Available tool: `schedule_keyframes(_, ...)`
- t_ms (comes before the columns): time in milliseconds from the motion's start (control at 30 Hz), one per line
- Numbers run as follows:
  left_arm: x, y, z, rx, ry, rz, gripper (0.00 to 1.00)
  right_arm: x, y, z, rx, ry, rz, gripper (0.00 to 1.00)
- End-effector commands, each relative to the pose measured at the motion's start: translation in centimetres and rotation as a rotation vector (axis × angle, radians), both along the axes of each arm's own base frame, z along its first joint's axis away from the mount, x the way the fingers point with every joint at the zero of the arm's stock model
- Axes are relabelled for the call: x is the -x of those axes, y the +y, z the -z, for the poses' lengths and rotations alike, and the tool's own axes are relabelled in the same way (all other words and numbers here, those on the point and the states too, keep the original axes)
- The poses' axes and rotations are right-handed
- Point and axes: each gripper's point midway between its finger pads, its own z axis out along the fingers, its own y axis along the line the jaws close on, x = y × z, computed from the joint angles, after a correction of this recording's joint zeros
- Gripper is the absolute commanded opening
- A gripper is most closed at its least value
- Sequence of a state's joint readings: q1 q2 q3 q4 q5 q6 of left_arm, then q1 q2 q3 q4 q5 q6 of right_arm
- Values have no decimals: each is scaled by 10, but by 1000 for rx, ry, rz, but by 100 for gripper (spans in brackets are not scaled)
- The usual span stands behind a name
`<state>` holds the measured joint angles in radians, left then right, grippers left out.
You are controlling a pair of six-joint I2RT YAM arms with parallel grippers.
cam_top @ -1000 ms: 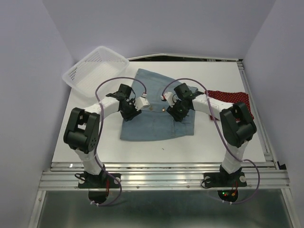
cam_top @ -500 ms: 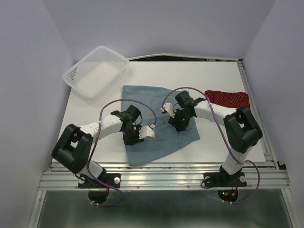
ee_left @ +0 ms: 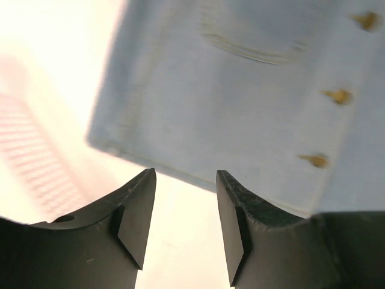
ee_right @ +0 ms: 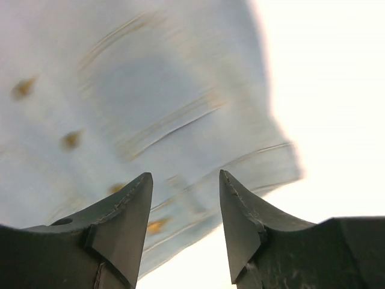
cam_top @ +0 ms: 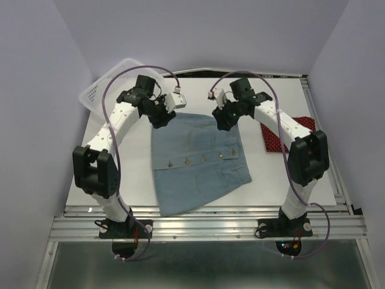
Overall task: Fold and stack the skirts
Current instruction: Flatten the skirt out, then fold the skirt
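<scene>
The light blue denim skirt (cam_top: 198, 162) lies spread flat in the middle of the table, its row of metal buttons (cam_top: 203, 159) running across it. My left gripper (cam_top: 161, 117) hovers open and empty over its far left corner. My right gripper (cam_top: 224, 120) hovers open and empty over its far right corner. The left wrist view shows the skirt (ee_left: 240, 90) just beyond my open left gripper (ee_left: 184, 174). The right wrist view shows the skirt's hem (ee_right: 150, 90) under my open right gripper (ee_right: 185, 174). The dark red dotted skirt (cam_top: 275, 142) lies at the right, partly hidden by the right arm.
A white mesh basket (cam_top: 90, 96) stands at the far left corner, partly behind the left arm. The white table (cam_top: 120, 174) shows bare to the left of the denim skirt. The walls close in on both sides.
Both arms swung from the table's middle to the far side. The denim skirt still lies spread out with its button row showing. Both grippers are off it.
</scene>
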<state>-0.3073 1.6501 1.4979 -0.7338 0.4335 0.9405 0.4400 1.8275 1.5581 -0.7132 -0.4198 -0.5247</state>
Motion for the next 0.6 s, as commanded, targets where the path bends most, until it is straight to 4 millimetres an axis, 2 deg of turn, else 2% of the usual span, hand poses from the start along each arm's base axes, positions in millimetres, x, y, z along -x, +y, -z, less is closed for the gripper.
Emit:
schedule_keyframes(0, -80, 12, 0, 20, -94, -155, 56, -77, -20, -9, 49, -123, 156, 54)
schedule_keyframes(33, -94, 16, 2, 14, -110, -182, 56, -89, -24, -7, 58, -140, 180, 53)
schedule_keyframes(67, -115, 20, -12, 22, -159, -211, 56, -109, -34, -14, 68, -178, 217, 53)
schedule_keyframes(100, -128, 21, 7, 15, -130, -216, 56, -118, -37, 4, 89, -158, 222, 53)
schedule_keyframes(167, -145, 22, 14, 14, -124, -221, 56, -131, -44, 13, 110, -164, 234, 54)
schedule_keyframes(200, -159, 24, 5, 25, -151, -234, 56, -138, -49, 14, 111, -171, 239, 54)
schedule_keyframes(233, -166, 25, 25, 17, -118, -234, 56, -140, -49, 26, 126, -156, 225, 55)
schedule_keyframes(300, -180, 29, 26, 21, -131, -239, 56, -141, -53, 39, 132, -136, 215, 56)
schedule_keyframes(333, -183, 31, 41, 8, -113, -232, 56, -142, -59, 50, 147, -123, 212, 57)
schedule_keyframes(433, -184, 35, 61, -29, -89, -217, 56, -136, -63, 72, 182, -90, 186, 59)
schedule_keyframes(567, -173, 42, 91, -80, -31, -198, 56, -128, -72, 99, 215, -43, 177, 59)
